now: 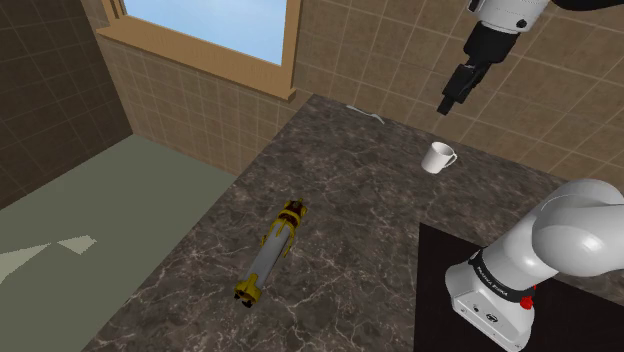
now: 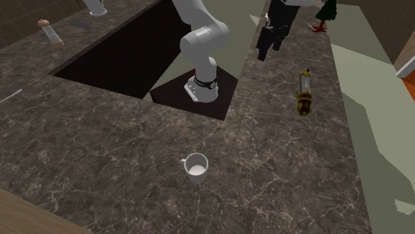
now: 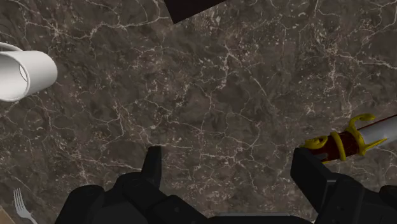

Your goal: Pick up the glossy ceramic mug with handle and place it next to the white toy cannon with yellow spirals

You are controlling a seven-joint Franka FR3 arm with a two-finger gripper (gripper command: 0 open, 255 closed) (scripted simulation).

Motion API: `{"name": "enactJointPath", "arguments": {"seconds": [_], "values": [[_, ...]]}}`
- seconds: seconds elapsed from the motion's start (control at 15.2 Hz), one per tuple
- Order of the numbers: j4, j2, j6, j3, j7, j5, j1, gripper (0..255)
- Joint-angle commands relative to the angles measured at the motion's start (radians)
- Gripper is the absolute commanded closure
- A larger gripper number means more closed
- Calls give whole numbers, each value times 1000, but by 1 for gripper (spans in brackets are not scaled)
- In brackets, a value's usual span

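Note:
A white mug (image 1: 438,157) with a handle stands upright on the dark marble counter (image 1: 350,230), near the tiled back wall; it also shows in the second exterior view as the mug (image 2: 196,167) and in the wrist view as the mug (image 3: 22,75). The toy cannon (image 1: 271,251), grey-white with yellow spirals and dark red parts, lies on the counter toward the shoulder view's lower left; cannon (image 2: 304,92), cannon (image 3: 350,140). My black gripper (image 1: 448,103) hangs high above the counter between the mug and the cannon, open, nothing between its fingers (image 3: 151,164); gripper (image 2: 266,48), gripper (image 3: 229,172).
The arm's stand (image 1: 500,300) sits in a dark recess (image 2: 126,56). A fork (image 3: 22,207) lies on the counter by the back wall; fork (image 1: 365,112). A tiled wall and window (image 1: 210,30) rise behind. The counter drops to the floor (image 1: 100,200) at the shoulder view's left.

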Motion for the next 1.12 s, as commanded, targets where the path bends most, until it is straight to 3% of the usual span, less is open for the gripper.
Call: {"name": "enactJointPath", "arguments": {"seconds": [0.0,0.53,1.06], "values": [[0,0,0,0,0,0,0,0],[-169,18,208,-136,-134,-101,-69,0],[-256,150,454,-287,-269,-200,-145,0]]}}
